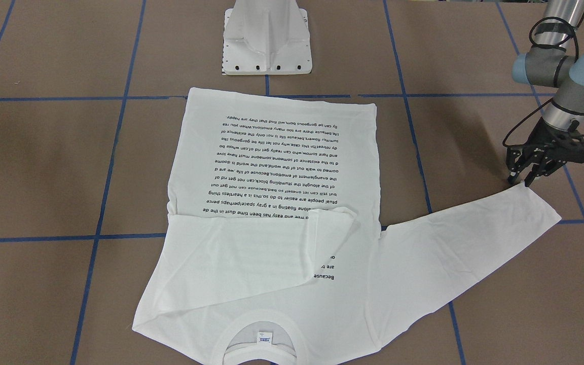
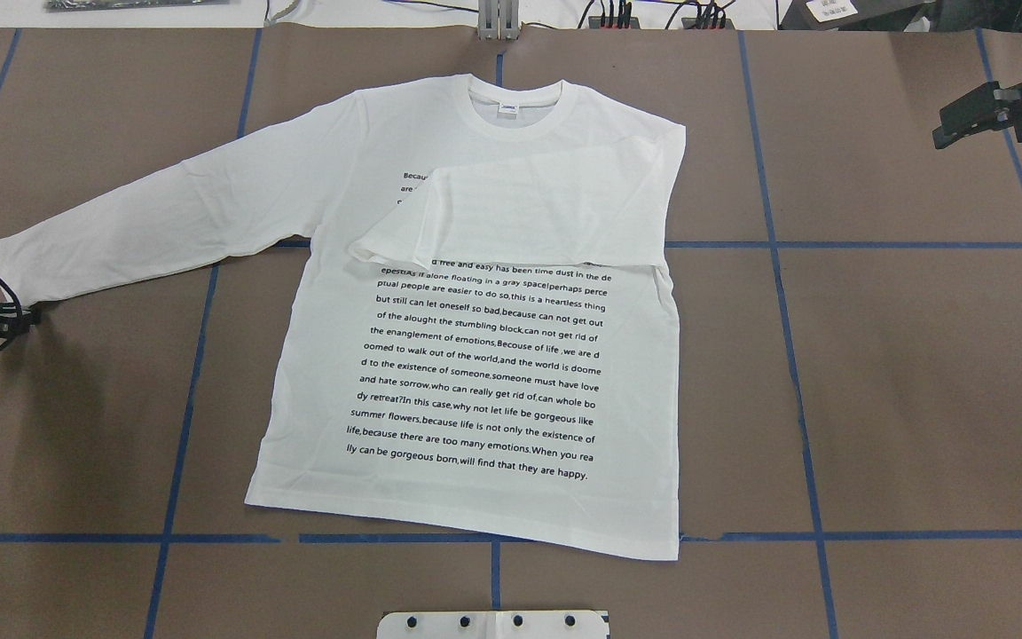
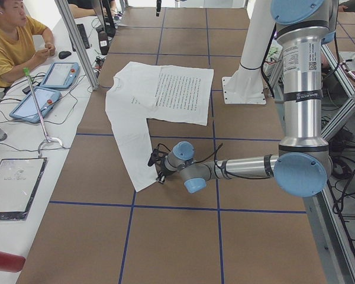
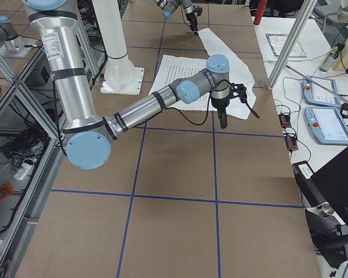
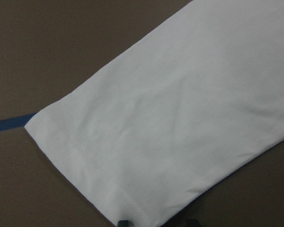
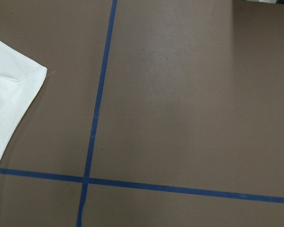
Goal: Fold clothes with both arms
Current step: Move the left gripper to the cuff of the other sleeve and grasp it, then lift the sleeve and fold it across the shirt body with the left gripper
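While the white long-sleeved T-shirt (image 2: 475,382) lies flat on the brown table (image 2: 875,355), printed text facing up and hem toward the white pedestal base (image 1: 266,38), the left gripper (image 1: 522,177) is down at the end of the outstretched sleeve (image 2: 165,213). That arm's wrist camera looks down on the stitched cuff (image 5: 85,156), with the two dark fingertips (image 5: 124,222) standing apart at the bottom edge of the view and the corner of the cuff between them; the jaws are parted and have not closed on the cloth. The other sleeve (image 2: 546,204) is folded in across the chest, covering the top lines of the print just below the ribbed collar (image 2: 520,98). The right gripper (image 2: 950,124) hangs above bare table well apart from the folded shoulder; the right side view shows its fingers spread, with nothing between them. Its own wrist camera shows only a corner of white cloth at the left edge and the blue tape lines (image 6: 97,109) that grid the table. A person (image 3: 12,41) in a yellow shirt sits at the side bench.
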You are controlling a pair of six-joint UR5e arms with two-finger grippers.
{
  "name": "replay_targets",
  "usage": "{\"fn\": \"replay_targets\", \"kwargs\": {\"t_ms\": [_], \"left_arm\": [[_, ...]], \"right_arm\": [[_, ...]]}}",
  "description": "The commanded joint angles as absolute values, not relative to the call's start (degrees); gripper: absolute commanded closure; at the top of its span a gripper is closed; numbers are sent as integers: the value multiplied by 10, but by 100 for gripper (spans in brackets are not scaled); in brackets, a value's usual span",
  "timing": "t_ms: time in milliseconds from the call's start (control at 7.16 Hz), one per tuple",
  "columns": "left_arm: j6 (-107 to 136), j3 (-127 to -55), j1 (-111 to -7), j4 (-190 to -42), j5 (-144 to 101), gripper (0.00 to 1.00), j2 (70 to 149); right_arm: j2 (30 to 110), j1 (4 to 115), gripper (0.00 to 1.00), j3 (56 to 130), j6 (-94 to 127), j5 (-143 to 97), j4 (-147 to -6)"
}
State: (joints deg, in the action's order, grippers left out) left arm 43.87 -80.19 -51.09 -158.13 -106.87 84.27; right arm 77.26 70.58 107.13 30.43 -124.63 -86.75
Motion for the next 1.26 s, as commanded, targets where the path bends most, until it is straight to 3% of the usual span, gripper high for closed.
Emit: {"fn": "replay_targets", "kwargs": {"t_ms": [0,558,1117], "left_arm": [[437,-805,-513,-1581,-1072,100,850],[320,-862,-595,-1579,-1077,100,896],[525,-919,-585,-1485,-1158,100,1036]], "right_arm": [[773,706,0,1071,305,-1246,-867],[773,705,0,1071,307,-1246,-867],[773,706,0,1071,308,-1245,-867]]}}
